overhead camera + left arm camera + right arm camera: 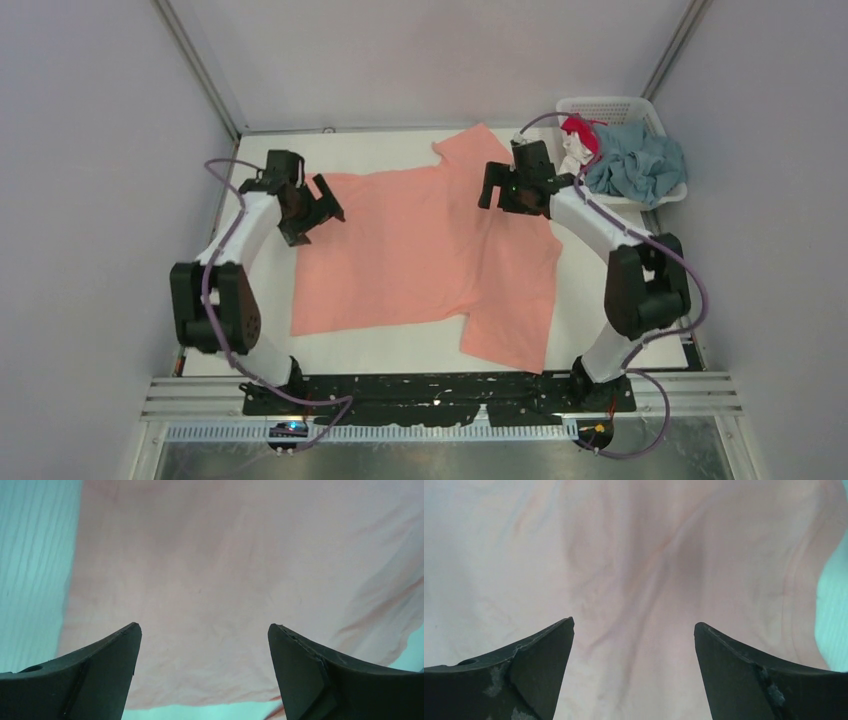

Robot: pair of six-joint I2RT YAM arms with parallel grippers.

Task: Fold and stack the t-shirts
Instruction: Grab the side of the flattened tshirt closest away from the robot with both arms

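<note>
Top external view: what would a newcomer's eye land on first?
A large salmon-pink cloth t-shirt lies spread across the white table. The left arm and right arm hang over its two ends, jaws open. Far right, a white plastic lattice basket holds crumpled blue, red and white cloth.

White lattice basket [615, 108], far R corner, on white table [400, 348]

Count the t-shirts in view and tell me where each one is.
4. The salmon-pink t-shirt lies spread on the table; the red t-shirt, white t-shirt and dusty blue t-shirt sit bunched in the basket at far right. Others may be hidden beneath them.
</note>
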